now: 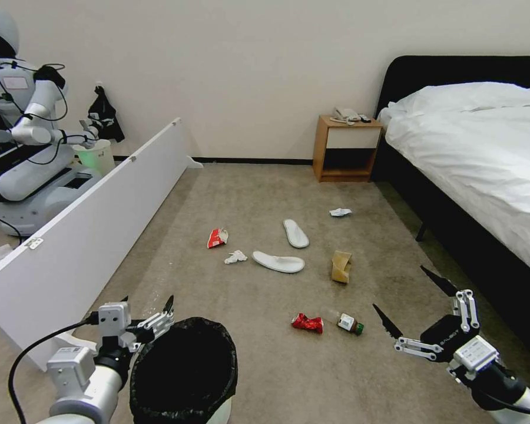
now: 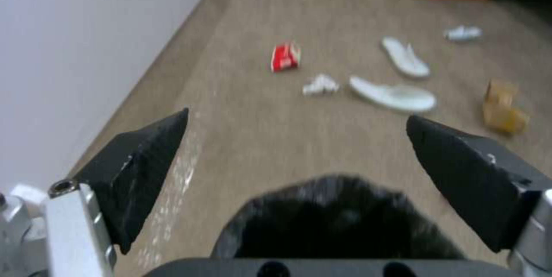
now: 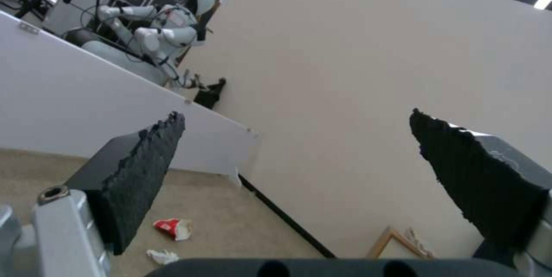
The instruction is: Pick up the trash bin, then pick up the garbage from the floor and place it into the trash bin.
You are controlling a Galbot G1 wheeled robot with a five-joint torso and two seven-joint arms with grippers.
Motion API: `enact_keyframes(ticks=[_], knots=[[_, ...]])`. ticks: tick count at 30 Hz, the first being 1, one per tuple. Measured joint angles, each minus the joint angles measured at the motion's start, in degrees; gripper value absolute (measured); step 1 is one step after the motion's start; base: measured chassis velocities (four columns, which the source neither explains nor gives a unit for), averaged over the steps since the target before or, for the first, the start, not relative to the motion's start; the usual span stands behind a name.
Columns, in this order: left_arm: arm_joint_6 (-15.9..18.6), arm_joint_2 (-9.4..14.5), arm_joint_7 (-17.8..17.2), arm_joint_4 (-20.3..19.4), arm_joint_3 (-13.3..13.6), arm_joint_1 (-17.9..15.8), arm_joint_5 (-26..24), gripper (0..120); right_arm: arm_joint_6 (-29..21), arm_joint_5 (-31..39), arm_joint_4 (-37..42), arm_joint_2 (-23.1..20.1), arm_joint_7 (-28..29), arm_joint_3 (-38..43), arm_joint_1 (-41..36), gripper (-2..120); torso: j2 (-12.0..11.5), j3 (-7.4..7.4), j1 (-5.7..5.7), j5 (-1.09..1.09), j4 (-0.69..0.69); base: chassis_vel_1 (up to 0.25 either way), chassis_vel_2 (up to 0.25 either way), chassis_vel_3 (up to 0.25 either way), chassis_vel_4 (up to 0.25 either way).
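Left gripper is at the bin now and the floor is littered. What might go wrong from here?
1. The left gripper is open beside the trash bin, not clamped; closing on the loose black liner alone could let the bin slip.
2. The red wrapper and small bottle lie close together, so the open right gripper might nudge one while taking the other.

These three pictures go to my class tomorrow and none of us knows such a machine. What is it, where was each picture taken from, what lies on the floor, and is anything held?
It is a wheeled robot with two arms. The head view looks down from its head; the other two come from cameras on its wrists. The left gripper is open just above the trash bin, not gripping it. The right gripper hangs open and empty. On the floor lie two white slippers, a red-white packet, a red wrapper, a small bottle, tan paper and tissues.
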Motion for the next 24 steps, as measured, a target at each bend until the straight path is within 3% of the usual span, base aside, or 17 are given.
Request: enact_keyframes(ticks=[4, 16, 24], knots=[[2.07, -0.01, 1.64, -0.09, -0.23, 0.22, 2.35, 100, 0.04, -0.07, -0.05, 0.06, -0.03, -0.05, 0.07, 100, 0.00, 0.00, 0.00, 0.00, 0.00, 0.000, 0.000, 0.000, 0.000], [2.04, 0.04, 1.69, 1.54, -1.18, -0.01, 4.43, 100, 0.04, -0.08, -0.14, 0.13, -0.03, -0.15, 0.32, 100, 0.00, 0.00, 0.00, 0.00, 0.00, 0.000, 0.000, 0.000, 0.000], [1.87, -0.11, 1.80, 5.23, -1.09, -0.52, 4.53, 100, 0.04, -0.08, -0.22, 0.11, -0.04, -0.16, 0.36, 100, 0.00, 0.00, 0.00, 0.00, 0.00, 0.000, 0.000, 0.000, 0.000]])
